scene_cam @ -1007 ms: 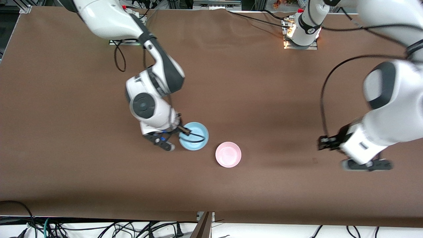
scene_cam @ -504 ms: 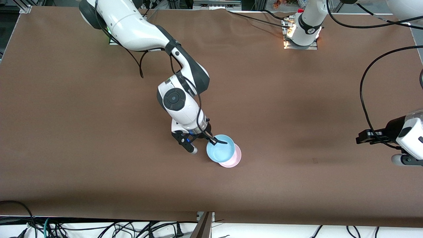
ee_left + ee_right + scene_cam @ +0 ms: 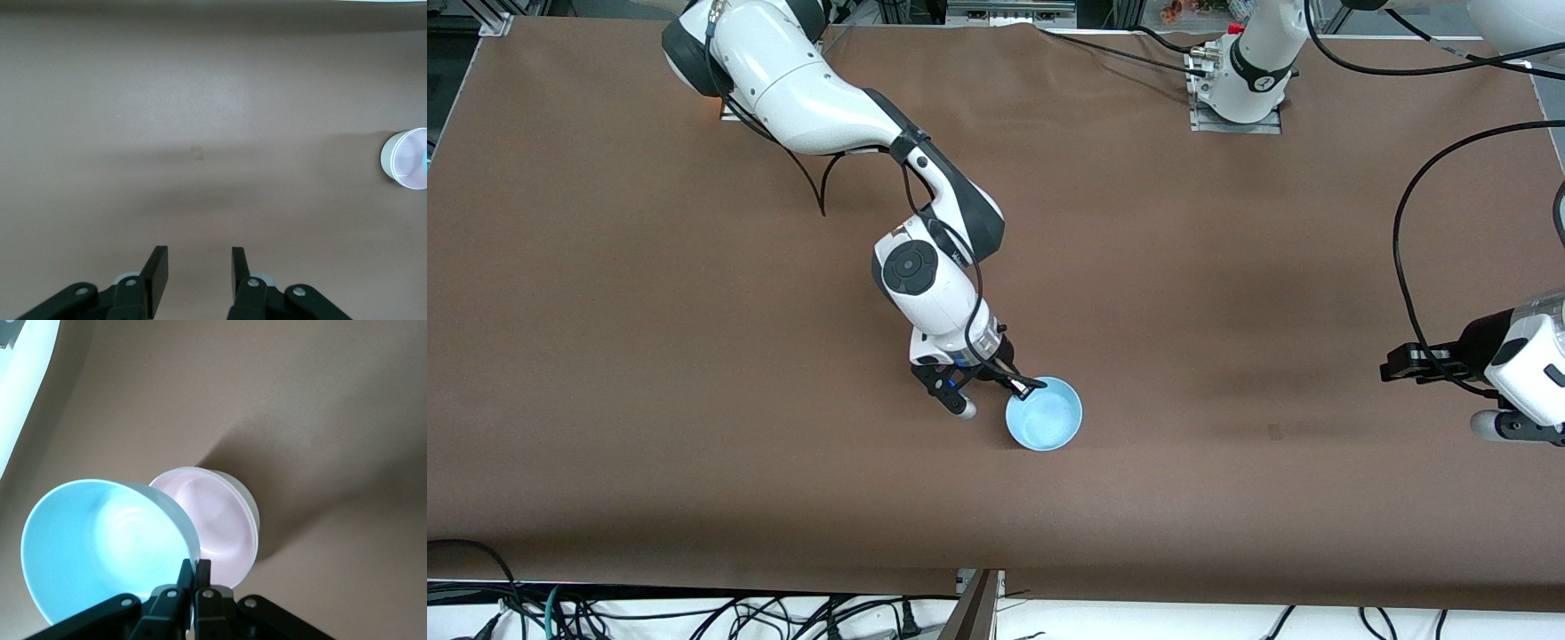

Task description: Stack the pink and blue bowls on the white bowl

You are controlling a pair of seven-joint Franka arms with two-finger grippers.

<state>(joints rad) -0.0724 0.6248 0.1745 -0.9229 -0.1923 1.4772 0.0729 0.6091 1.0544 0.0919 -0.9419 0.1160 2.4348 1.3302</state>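
Blue bowl (image 3: 1044, 425) hangs by its rim, pinched between the closed fingers of the right gripper (image 3: 1021, 385), over the pink bowl (image 3: 217, 520). That pink bowl sits nested in the white bowl (image 3: 248, 503) on the brown table (image 3: 605, 356), well in from every edge. Waiting at its own end, the left gripper (image 3: 199, 272) is open, holding nothing

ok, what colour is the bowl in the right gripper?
Light blue bowl, pinched at its rim by the right gripper; clearest in the right wrist view.
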